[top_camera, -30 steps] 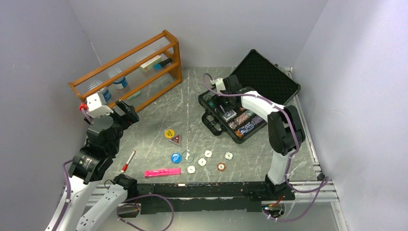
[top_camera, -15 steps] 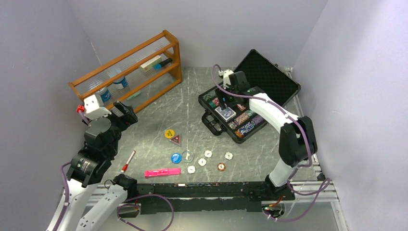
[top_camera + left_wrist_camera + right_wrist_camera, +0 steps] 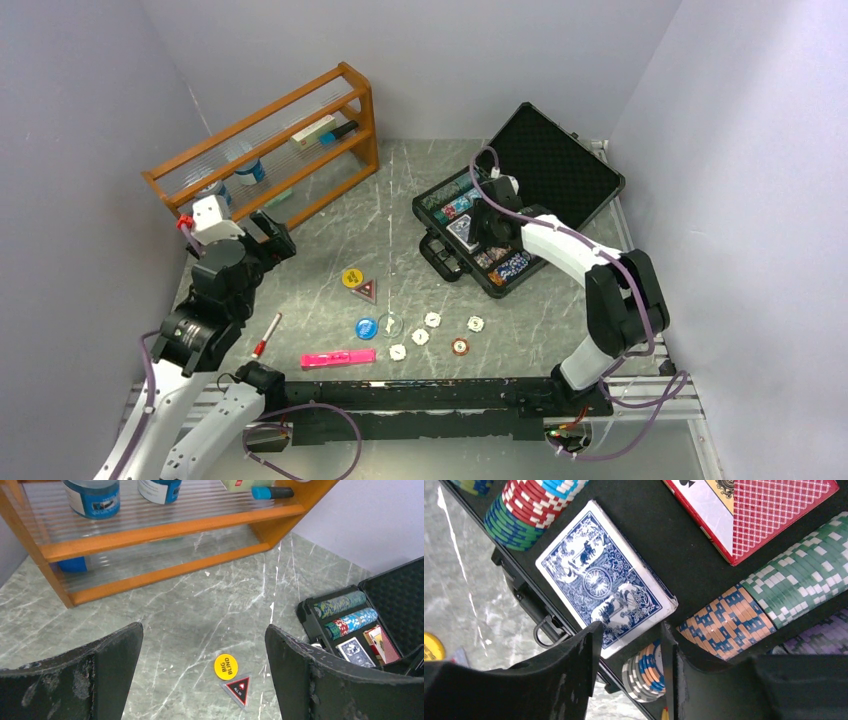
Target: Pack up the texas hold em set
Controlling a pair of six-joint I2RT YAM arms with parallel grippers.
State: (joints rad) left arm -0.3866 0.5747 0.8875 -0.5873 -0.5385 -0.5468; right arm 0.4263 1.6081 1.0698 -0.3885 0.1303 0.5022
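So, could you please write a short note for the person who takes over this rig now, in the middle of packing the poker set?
Left gripper: open, empty, hovering over the table near the wooden rack.
Right gripper: jaws partly open, empty, above the blue card deck inside the case.
Done: the blue card deck, the red deck and the chip stacks lie in the open case.
Left: yellow Big Blind button, triangular All In marker, blue button, white discs and one loose chip lie on the table. Pack them, then close the lid.
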